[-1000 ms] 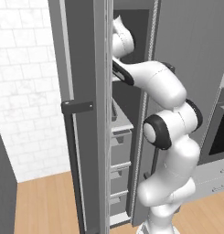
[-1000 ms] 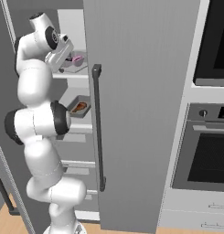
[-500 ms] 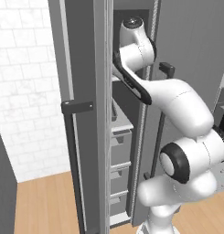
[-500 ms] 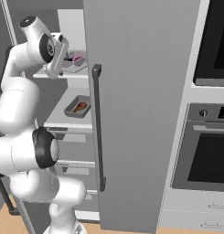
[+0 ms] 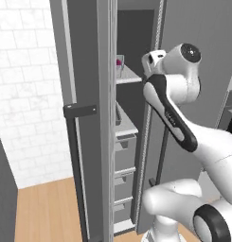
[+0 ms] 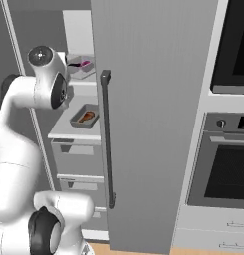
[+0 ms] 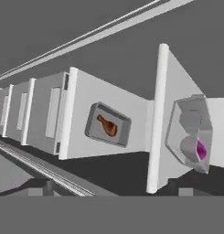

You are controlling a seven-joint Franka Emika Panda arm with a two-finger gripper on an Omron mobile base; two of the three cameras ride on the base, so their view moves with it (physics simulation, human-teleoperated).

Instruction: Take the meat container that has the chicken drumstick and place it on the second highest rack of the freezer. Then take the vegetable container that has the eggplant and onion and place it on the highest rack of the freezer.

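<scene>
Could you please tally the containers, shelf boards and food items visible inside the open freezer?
Containers: 2, meat tray and clear vegetable container
Shelf boards: 2, upper and lower
Food items visible: 3, drumstick, onion and eggplant
Total: 7

arm (image 5: 183, 127): glossy white rounded shells | joints: dark grey rings, black band at the big joint at 5 o'clock in the left base view | forearm: long black stripe along one side | joint caps: round, dark grey, pale centre
</scene>
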